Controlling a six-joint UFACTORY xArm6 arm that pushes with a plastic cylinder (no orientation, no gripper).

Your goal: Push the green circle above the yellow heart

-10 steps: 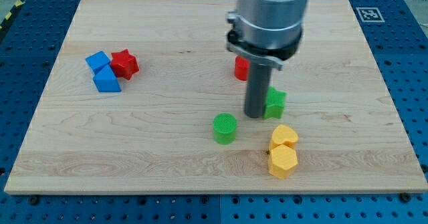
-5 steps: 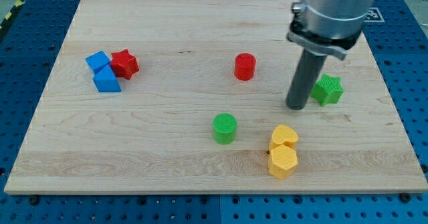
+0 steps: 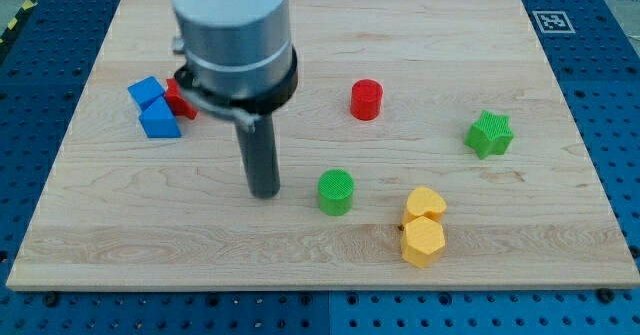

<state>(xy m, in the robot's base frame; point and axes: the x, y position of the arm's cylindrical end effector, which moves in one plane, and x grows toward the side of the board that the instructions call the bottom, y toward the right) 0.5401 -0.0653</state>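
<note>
Eight blocks (image 3: pixel 336 191), one board (image 3: pixel 560 225).

My tip (image 3: pixel 264 192) is resting on the tabletop (image 3: pixel 120 225) near the green circle (image 3: pixel 336 191), on its left in the view; the yellow heart (image 3: pixel 424 204) is sitting right of the circle, touching the yellow hexagon (image 3: pixel 422 242) below it

Your tip (image 3: pixel 264 192) now sits left of the green circle (image 3: pixel 336 191), having swung away from the green star (image 3: pixel 490 134).
</note>
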